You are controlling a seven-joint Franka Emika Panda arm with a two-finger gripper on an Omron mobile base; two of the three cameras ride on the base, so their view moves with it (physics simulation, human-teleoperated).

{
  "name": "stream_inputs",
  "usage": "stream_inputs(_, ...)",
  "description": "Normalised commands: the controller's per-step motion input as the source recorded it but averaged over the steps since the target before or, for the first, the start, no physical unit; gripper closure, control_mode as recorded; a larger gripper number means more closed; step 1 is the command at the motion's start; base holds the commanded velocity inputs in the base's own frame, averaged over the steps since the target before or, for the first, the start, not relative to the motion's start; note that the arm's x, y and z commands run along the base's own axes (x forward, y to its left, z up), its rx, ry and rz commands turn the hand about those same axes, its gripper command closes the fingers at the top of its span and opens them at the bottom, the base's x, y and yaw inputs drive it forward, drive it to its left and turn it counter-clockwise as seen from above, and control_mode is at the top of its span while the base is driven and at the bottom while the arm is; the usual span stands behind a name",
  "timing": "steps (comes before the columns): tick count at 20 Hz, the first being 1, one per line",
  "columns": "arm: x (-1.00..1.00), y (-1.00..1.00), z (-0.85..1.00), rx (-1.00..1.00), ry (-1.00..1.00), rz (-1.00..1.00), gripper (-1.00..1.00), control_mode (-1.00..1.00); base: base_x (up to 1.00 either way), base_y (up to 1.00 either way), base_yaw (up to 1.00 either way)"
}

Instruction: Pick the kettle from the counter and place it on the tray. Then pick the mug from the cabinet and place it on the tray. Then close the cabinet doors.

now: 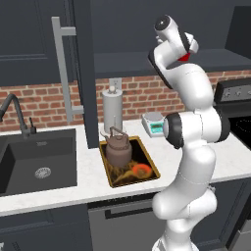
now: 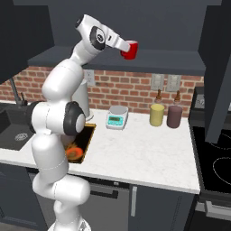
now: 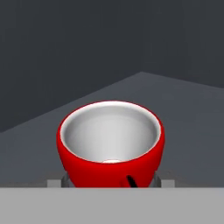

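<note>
Red mug (image 3: 111, 146) close up, handle hidden, tool fingertips covered

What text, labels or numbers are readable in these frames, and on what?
No text can be read.
Kitchen scale: greenish display, too small to make out digits.
Stove control panel: pale marks, blurred.
Yellow bottle and dark bottle: no label visible.
Mug, kettle, tray: no lettering.

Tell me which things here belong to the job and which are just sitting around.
Job: kettle on tray; mug at the gripper; cabinet; cabinet doors; counter.
Sitting around: scale, yellow bottle, dark bottle, sink, silver cylinder.
</note>
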Motion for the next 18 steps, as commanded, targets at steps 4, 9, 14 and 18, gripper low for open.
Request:
stream_inputs(4,0.0,-0.18,-0.09,0.0,-0.02,-0.02,1.0,-1.0,0.0,0.0,0.0)
stream_inputs(9,-0.04,-0.11,-0.01,0.0,-0.07,0.0,1.0,-1.0,0.0,0.0,0.0)
stream_inputs(14,-0.18,-0.06,0.0,0.0,-0.07,0.0,1.0,-1.0,0.0,0.0,0.0)
stream_inputs(18,-0.24,-0.04,0.0,0.0,-0.08,0.0,1.0,-1.0,0.0,0.0,0.0)
